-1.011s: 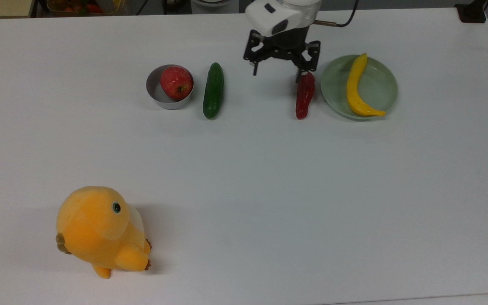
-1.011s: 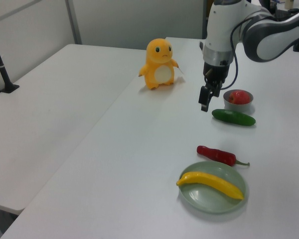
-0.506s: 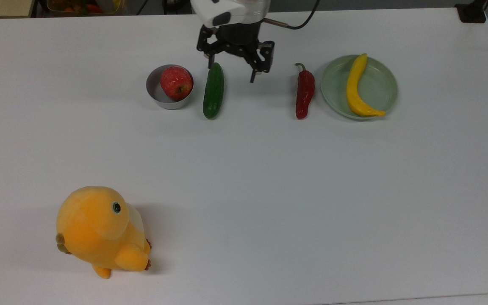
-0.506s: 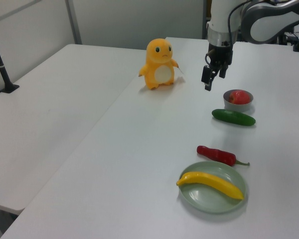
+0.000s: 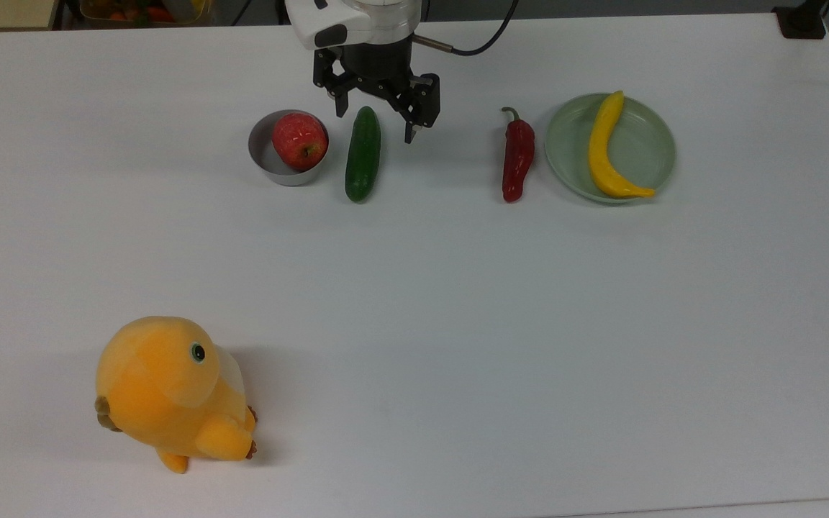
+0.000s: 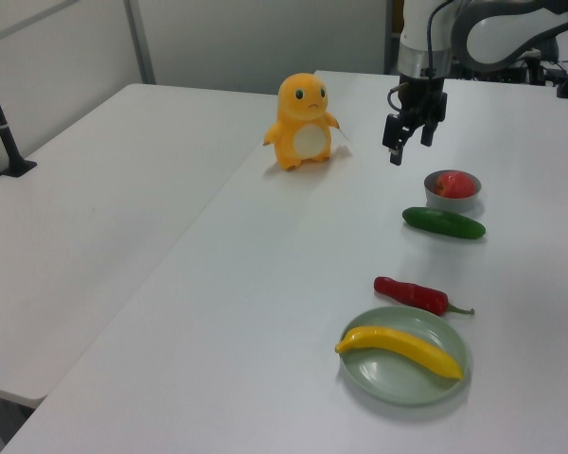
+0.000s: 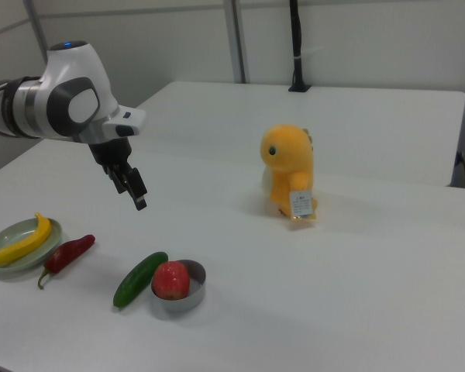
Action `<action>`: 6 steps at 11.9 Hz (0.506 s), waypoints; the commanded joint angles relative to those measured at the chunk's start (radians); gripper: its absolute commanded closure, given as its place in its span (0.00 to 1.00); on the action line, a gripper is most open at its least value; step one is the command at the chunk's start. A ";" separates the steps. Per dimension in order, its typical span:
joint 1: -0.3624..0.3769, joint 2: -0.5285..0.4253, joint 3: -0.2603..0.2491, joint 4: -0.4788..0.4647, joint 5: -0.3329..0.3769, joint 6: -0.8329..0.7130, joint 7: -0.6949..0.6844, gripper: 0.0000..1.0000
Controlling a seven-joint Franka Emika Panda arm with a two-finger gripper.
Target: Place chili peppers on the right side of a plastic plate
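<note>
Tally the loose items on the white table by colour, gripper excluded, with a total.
Red: 2, the glossy dark-red chili pepper and the red apple
Green: 2, the dark green cucumber and the pale green plastic plate
Yellow: 1, the yellow banana-shaped fruit
Orange: 1, the orange plush toy
Grey: 1, the small grey metal bowl
Total: 7

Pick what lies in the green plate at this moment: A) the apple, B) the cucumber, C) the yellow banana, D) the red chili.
C: the banana lies inside the plate, while the chili rests on the table just off the plate's rim, on the top view's left.
</note>
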 commanded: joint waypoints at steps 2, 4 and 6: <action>0.025 -0.022 -0.038 -0.028 0.048 0.022 -0.023 0.00; 0.031 -0.022 -0.038 -0.043 0.051 0.047 -0.040 0.00; 0.031 -0.022 -0.038 -0.047 0.051 0.044 -0.070 0.00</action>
